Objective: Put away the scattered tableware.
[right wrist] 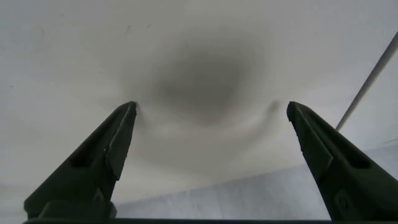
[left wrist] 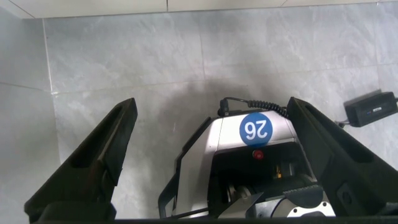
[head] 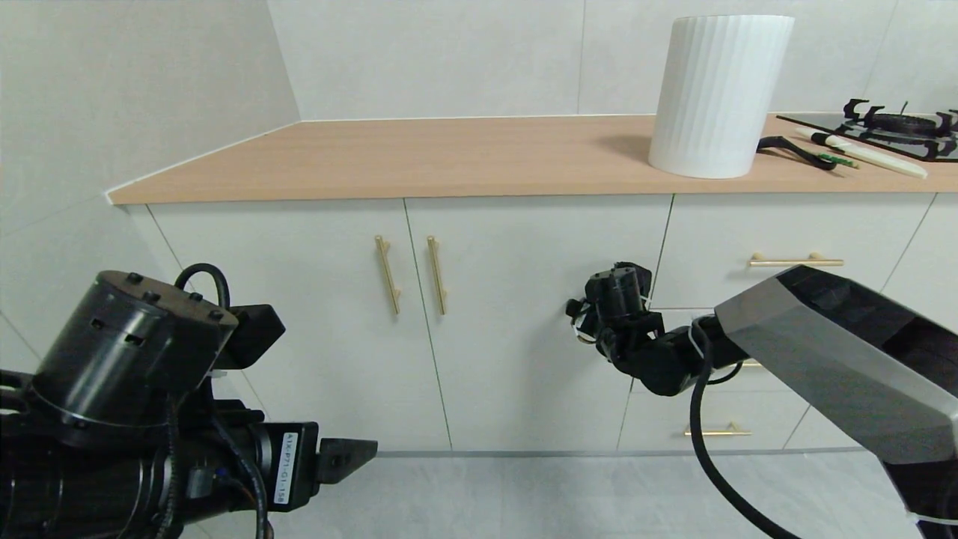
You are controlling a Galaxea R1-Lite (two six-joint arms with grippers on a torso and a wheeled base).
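since the tableware [head: 797,150] lies on the counter [head: 449,157] right of the white holder [head: 711,97], head view puts it above & right of our right gripper [head: 615,299], the nearer arm. l wrist: left gripper [left wrist: 212,102] spread, over floor [left wrist: 155,56]. r wrist: we see fingers [right wrist: 106,155] apart, facing cabinet door [right wrist: 199,50].

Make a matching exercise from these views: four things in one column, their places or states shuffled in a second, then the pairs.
Things
1. white ribbed cylindrical container
2. pair of brass bar handles
3. black metal burner grate
4. right end effector

Places or states
A. at the far right end of the counter
B. open, close up against a white cabinet door
C. upright on the wooden countertop
D. vertical, side by side where two doors meet

Pairs: 1-C, 2-D, 3-A, 4-B
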